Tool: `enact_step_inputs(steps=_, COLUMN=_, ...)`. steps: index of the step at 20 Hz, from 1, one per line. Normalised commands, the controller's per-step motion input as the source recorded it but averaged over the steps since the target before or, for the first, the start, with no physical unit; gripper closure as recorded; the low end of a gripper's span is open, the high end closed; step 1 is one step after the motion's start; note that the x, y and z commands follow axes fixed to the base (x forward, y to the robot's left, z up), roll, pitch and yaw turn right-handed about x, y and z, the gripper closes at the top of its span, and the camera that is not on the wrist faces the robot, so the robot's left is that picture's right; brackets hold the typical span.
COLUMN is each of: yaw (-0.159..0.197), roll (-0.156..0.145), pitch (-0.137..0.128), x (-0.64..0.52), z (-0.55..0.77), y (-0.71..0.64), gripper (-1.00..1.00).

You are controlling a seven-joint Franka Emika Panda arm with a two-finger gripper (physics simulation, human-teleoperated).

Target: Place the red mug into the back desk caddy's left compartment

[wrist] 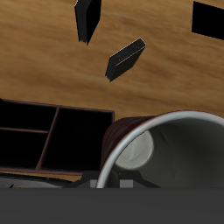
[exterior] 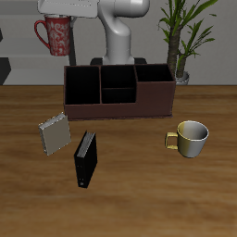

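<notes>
The red mug [exterior: 56, 35] is hanging in the air, well above the surface [exterior: 130, 204] and behind the back desk caddy [exterior: 118, 93], off past the caddy's end. The hand [exterior: 67, 11] is gripping it from above; its fingers themselves are barely showing at the edge of the exterior view, so how far they are closed is a matter of inference, but the mug is plainly being carried and nothing else is supporting it. In the wrist view the mug's pale rim and grey inside [wrist: 166, 153] are filling much of the picture, with the caddy's black-lined sections [wrist: 52, 136] showing beside it.

So the pickup looks done and the lift too. What is left, as I judge it, is the carry over the left compartment [exterior: 154, 78], the lowering, and the release. That compartment is sitting at the caddy's end nearest the mug, so little of the travel is yet to come.

A yellowish mug [exterior: 190, 138], a black book [exterior: 85, 158] and a grey book [exterior: 55, 133] are lying on the surface in front, clear of the route.
</notes>
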Motion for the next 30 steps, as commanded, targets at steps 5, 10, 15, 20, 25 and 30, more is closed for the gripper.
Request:
enact_step_inputs(steps=5, yaw=-0.038, roll=-0.045, pitch=0.007, x=0.08, z=0.07, y=-0.55, gripper=1.0)
enact_step_inputs(steps=10, yaw=-0.06, roll=-0.049, pitch=0.001, x=0.06, z=-0.05, y=-0.14, gripper=1.0)
enact_step_inputs(steps=15, yaw=-0.036, roll=-0.03, pitch=-0.02, x=0.02, z=-0.13, y=0.31, gripper=1.0)
enact_step_inputs(steps=20, yaw=-0.022, roll=-0.008, pitch=-0.023, x=-0.03, z=-0.04, y=0.29, gripper=1.0)
enact_step_inputs(steps=25, yaw=-0.02, roll=-0.028, pitch=-0.026, x=-0.02, z=-0.01, y=0.33, gripper=1.0)
enact_step_inputs(steps=30, yaw=-0.041, roll=-0.029, pitch=-0.002, x=0.1, z=-0.09, y=0.27, gripper=1.0)
